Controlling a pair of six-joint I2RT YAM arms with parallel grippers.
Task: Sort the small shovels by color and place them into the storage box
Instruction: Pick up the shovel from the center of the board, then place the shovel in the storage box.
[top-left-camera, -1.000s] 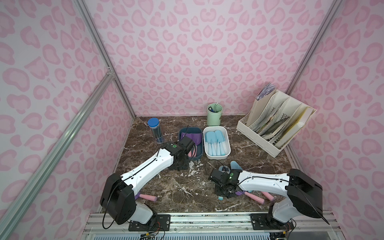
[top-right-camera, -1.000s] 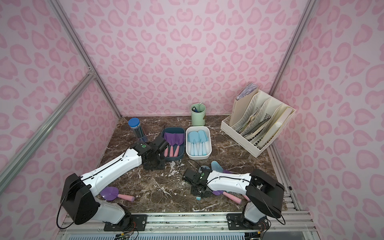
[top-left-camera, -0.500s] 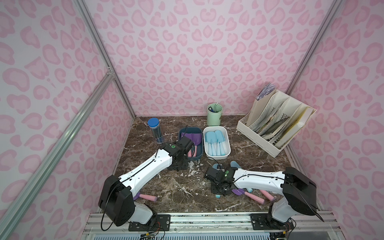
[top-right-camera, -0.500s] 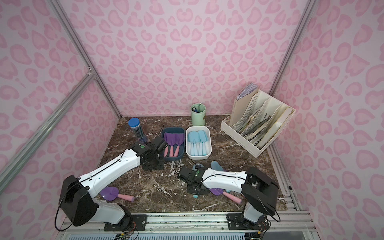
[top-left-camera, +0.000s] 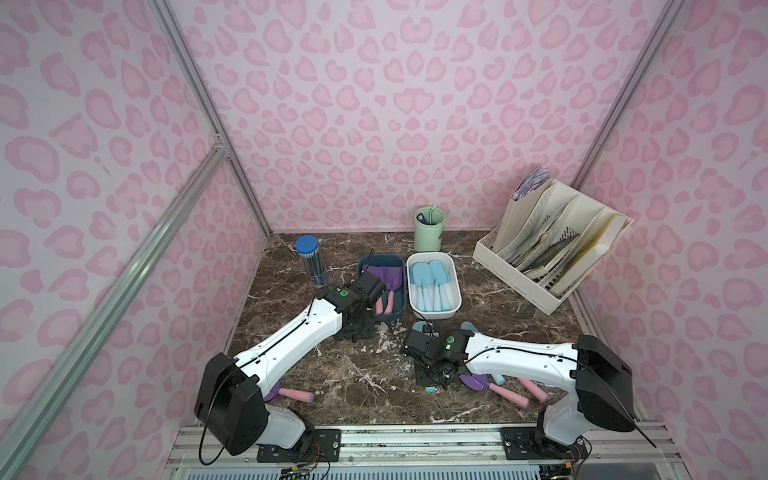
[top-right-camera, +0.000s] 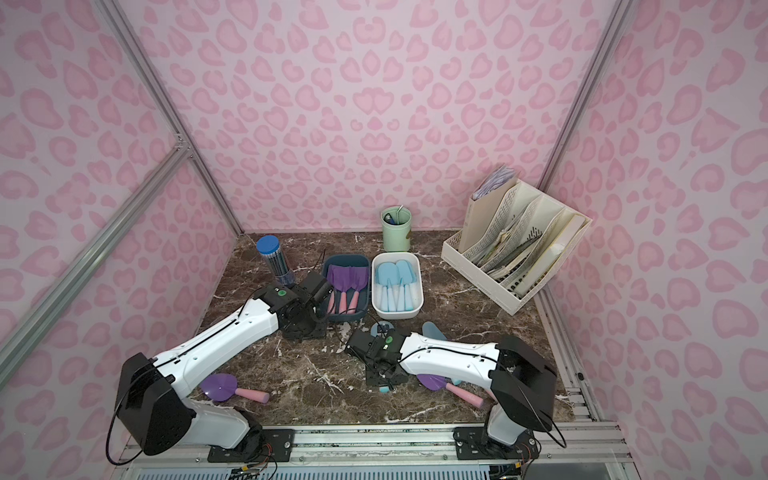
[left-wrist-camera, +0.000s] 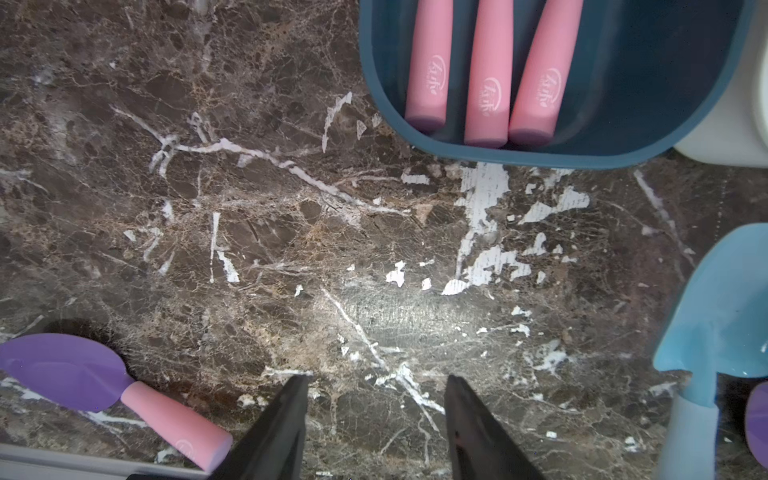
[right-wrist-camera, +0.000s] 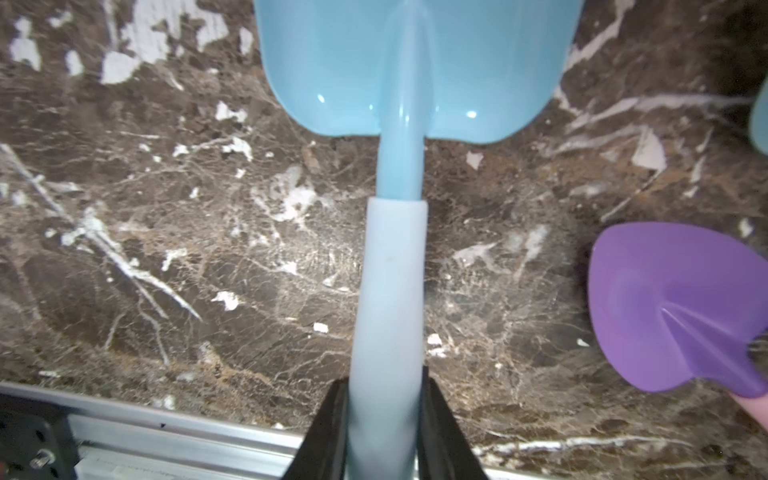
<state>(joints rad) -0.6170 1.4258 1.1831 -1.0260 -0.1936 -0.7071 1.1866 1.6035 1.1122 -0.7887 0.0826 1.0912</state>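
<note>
Marbled brown counter (top-left-camera: 365, 386) carries a sort that looks about half done. Nearest, 1 purple shovel (top-right-camera: 232, 388) lies loose by the left arm's base, and a second purple shovel (top-left-camera: 478, 380) lies beside the right arm. The right pincer (right-wrist-camera: 384, 386) is clamped on the handle of a light blue shovel (right-wrist-camera: 399, 83), low at the counter. The left pincer (left-wrist-camera: 376, 378) stands partly open and empty. Farther back, the navy box (top-left-camera: 390, 316) holds 3 purple shovels. The white box (top-left-camera: 434, 314) beside it holds several blue ones.

Both top views high overhead, wrist views close above shared tabletop (left-wrist-camera: 249, 208)
</note>
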